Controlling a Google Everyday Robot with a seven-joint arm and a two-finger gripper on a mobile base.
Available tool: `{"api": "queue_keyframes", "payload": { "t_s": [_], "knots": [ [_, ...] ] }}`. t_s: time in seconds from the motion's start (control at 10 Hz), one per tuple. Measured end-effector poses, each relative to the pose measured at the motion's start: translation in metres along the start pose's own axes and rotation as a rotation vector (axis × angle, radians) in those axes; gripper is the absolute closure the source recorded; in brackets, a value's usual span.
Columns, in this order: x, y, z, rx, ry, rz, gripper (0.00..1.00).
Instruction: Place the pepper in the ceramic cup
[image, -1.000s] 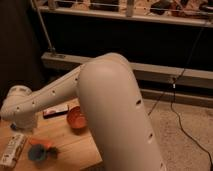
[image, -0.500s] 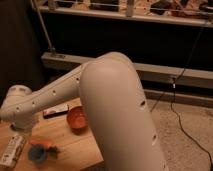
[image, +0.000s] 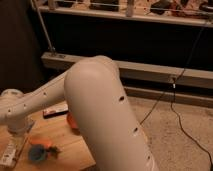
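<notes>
The small blue ceramic cup (image: 35, 155) stands on the wooden table (image: 65, 142) at the lower left. The orange pepper (image: 42, 144) lies at the cup's far rim with its dark green stem end pointing right; I cannot tell whether it rests inside the cup or just behind it. My gripper (image: 20, 129) hangs from the white wrist at the far left, a little above and to the left of the cup. My big white arm fills the middle of the view and hides much of the table.
An orange-red bowl (image: 72, 122) sits on the table, half hidden behind my arm. A flat dark piece (image: 55, 111) lies behind it. A white packet (image: 10, 153) rests at the table's left edge. Cables cross the speckled floor (image: 170, 135) on the right.
</notes>
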Motion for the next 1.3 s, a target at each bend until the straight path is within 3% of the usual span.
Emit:
{"api": "queue_keyframes", "payload": {
  "t_s": [0.7, 1.3],
  "knots": [
    [0.012, 0.003, 0.049, -0.022, 0.098, -0.024, 0.2],
    [0.032, 0.001, 0.077, -0.042, 0.141, 0.015, 0.22]
  ]
}}
